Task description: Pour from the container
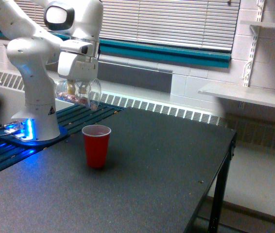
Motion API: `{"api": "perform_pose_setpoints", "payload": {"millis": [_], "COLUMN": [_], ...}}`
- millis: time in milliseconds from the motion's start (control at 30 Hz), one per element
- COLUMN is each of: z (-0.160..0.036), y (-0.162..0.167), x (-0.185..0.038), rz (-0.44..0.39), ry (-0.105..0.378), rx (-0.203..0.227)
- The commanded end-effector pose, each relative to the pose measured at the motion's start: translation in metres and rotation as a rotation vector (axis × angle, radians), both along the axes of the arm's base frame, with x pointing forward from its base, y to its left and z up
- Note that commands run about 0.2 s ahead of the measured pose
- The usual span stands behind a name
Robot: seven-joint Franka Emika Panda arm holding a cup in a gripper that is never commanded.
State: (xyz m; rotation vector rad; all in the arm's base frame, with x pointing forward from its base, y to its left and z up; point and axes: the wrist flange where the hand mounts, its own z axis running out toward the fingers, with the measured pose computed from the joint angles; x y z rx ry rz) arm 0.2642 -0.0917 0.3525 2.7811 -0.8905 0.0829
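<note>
- The black table (152,165) is the biggest thing before me; my base stands on the slatted surface beside it on the exterior view's left, beside a blue glow.
- Behind it run a wall radiator grille (176,110), closed window blinds (176,22) and a wall shelf (247,94), all well apart from my work.
- My gripper (77,83) hangs above the table, clenched on the clear container (78,93), which lies on its side so its mouth faces the exterior view's right.
- Brownish-red bits (77,99) rest along the container's lower wall; I judge that tilt is meant to spill them.
- The red cup (96,145) stands upright on the table, below and to the exterior view's right of the container, seemingly the target.
- Nothing stands between container and cup; my only worry is that the mouth looks short of the cup's rim.
</note>
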Motion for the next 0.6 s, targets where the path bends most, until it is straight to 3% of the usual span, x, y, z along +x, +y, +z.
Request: {"api": "perform_pose_setpoints", "payload": {"millis": [33, 600], "z": [-0.0158, -0.0213], "y": [0.0097, 0.0142], "x": [-0.0095, -0.0173], "rz": [-0.011, 0.008], "ry": [0.046, 0.097], "rx": [0.004, -0.005]}}
